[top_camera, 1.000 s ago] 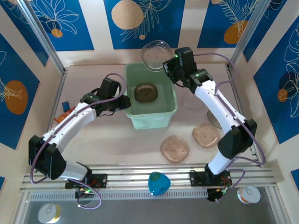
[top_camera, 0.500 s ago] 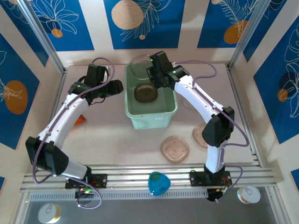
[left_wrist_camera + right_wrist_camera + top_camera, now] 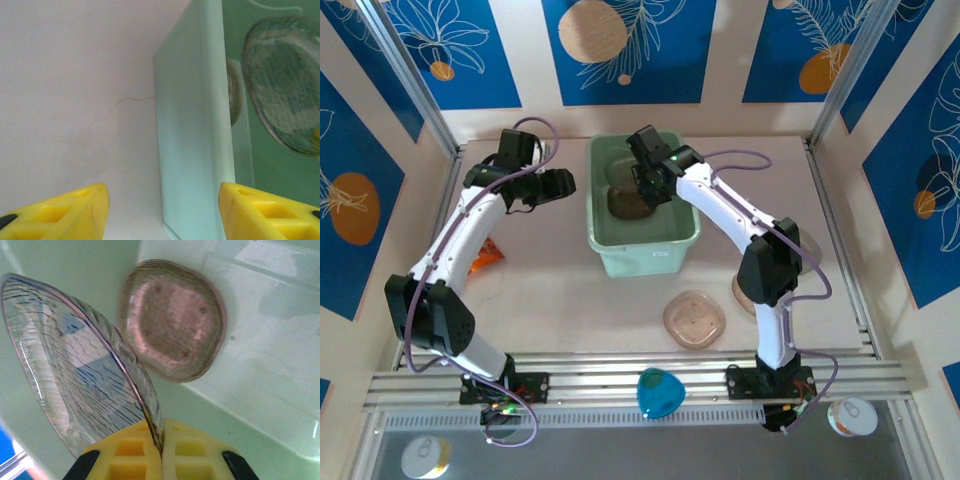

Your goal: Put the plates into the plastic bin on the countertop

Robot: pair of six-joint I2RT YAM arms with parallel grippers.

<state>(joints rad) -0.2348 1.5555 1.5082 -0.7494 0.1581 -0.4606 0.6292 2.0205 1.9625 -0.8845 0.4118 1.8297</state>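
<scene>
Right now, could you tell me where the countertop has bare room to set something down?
The widest bare patch lies in front of the plastic bin, between its near wall, the near rail and the pinkish plate. The strip left of the bin is tighter: the left hand and the orange packet crowd it.

The left arm goes up from its base at the near edge and reaches far forward, bent sharply at the elbow; its wrist turns toward the right; the left gripper holds its two yellow fingers wide apart. The right arm stretches forward and leans to the left; the right gripper points downward; its yellow fingers are pressed together on the rim of a clear, ribbed, rounded plastic plate, which stands tilted on its edge.
</scene>
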